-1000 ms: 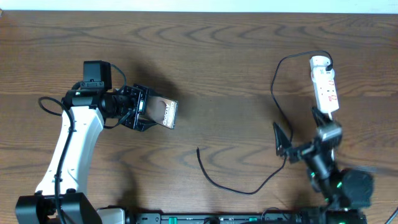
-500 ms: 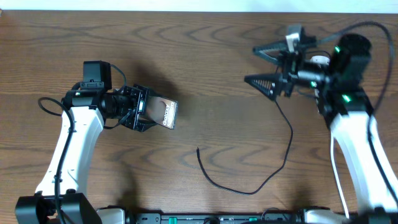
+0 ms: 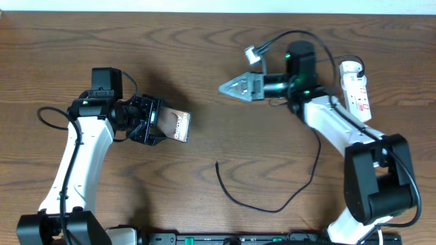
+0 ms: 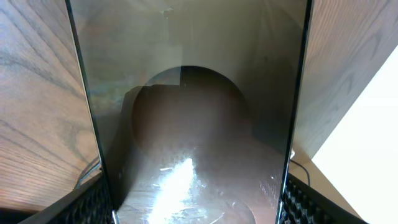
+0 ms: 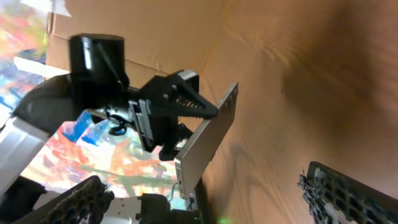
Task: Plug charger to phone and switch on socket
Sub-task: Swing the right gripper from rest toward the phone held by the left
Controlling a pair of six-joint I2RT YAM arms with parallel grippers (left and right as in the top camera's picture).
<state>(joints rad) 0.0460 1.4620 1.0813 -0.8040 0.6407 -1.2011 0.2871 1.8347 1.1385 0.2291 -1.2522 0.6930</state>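
- The left gripper point(image 3: 159, 124) is squeezed shut on the phone point(image 3: 178, 124). It holds the phone tipped up on its edge, over the left side of the table point(image 3: 204, 41).
- The right gripper point(image 3: 228, 87) is wide open and has nothing in it. It hangs over the middle of the table and points at the phone, but it is well apart from it.
- The socket point(image 3: 357, 92) is the long white strip at the far right. I cannot tell if its switch is on.
- The charger point(image 3: 272, 209) is a thin black wire lying in a big curve on the table. One end runs up toward the socket. I cannot tell if it is pushed in there.
- The plug tip point(image 3: 217, 163) lies alone on the wood, below the phone and apart from it. Nothing touches it.
- I think the job has only just begun, because only the phone is in hand. The tip must be picked up and pushed into the phone, and then the switch on the socket must be pressed.
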